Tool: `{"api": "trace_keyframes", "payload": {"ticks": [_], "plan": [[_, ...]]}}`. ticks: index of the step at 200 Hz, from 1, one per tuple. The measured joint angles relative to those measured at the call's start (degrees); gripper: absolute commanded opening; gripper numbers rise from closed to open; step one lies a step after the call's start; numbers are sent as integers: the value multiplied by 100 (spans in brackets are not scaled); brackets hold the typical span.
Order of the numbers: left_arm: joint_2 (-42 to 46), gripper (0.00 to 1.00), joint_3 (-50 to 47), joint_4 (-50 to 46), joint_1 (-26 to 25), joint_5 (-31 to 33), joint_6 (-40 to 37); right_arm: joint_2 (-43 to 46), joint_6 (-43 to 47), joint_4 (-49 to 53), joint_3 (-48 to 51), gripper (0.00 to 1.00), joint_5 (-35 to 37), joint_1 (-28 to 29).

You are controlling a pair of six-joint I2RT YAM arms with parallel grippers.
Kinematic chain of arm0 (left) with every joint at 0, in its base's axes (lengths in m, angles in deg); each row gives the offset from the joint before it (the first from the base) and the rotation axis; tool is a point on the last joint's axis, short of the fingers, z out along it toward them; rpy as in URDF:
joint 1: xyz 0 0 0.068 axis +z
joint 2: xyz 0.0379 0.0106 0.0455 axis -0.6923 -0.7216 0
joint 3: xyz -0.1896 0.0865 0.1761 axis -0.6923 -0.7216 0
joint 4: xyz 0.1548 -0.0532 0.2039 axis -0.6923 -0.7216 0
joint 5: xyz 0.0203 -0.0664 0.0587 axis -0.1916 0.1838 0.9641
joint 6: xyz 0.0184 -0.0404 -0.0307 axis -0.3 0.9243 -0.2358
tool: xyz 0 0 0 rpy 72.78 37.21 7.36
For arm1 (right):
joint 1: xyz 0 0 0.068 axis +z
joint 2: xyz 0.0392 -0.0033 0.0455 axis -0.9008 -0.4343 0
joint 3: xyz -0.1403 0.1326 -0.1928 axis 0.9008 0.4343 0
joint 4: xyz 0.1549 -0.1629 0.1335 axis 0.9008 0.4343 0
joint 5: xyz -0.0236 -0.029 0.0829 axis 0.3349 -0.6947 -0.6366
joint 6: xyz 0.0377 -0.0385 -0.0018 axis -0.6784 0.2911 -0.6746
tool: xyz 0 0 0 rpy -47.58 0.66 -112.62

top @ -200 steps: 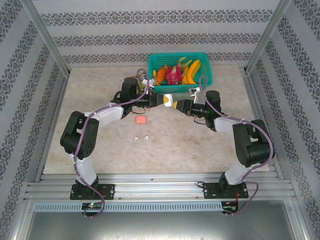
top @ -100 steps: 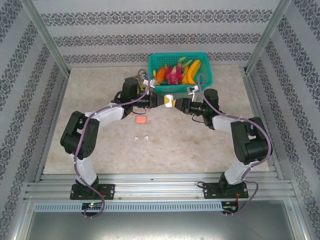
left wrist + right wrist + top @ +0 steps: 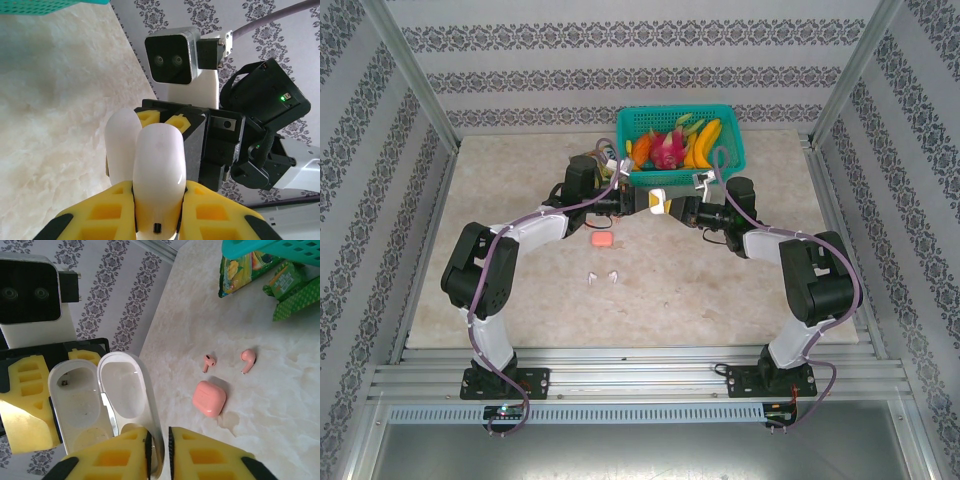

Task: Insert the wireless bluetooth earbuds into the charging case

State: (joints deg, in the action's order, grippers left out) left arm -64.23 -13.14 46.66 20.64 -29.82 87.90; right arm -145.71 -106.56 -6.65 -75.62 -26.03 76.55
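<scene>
**White case held open between both arms**

Left gripper [image 3: 157, 212] clamps the white charging case [image 3: 657, 203]. Right gripper [image 3: 159, 445] pinches its open lid [image 3: 125, 390]. White earbuds [image 3: 613, 275] lie on the table [image 3: 720, 290], well apart from the case, nearer my left arm.

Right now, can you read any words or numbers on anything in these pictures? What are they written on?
No word, number or sign can be read in any view.
Snack packets: colourful print, too blurred to read.
White charging case: plain, no marks visible.
Pink case: plain, no marks visible.
</scene>
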Motion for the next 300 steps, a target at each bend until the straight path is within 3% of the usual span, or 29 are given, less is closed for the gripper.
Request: {"api": "trace_keyframes", "payload": {"ticks": [51,87,111,164,211,246,300], "plan": [[0,2,0,2,0,39,2,0,4,11,-7,5,-2,-2],[0,8,2,0,-2,42,-2,0,2,13,-7,0,-9,-2],[0,22,4,-2,-4,59,-2,0,2,22,-7,0,-11,-2],[2,75,7,-90,-85,254,-120,9,4,216,-9,0,61,-15],[232,100,-4,-350,-37,693,-310,11,61,553,-9,0,188,-111],[662,100,201,-1333,114,1036,-844,83,389,1130,-109,0,361,-144],[695,100,1858,-3952,125,2371,-2138,203,1290,2389,-660,0,833,-125]]}}
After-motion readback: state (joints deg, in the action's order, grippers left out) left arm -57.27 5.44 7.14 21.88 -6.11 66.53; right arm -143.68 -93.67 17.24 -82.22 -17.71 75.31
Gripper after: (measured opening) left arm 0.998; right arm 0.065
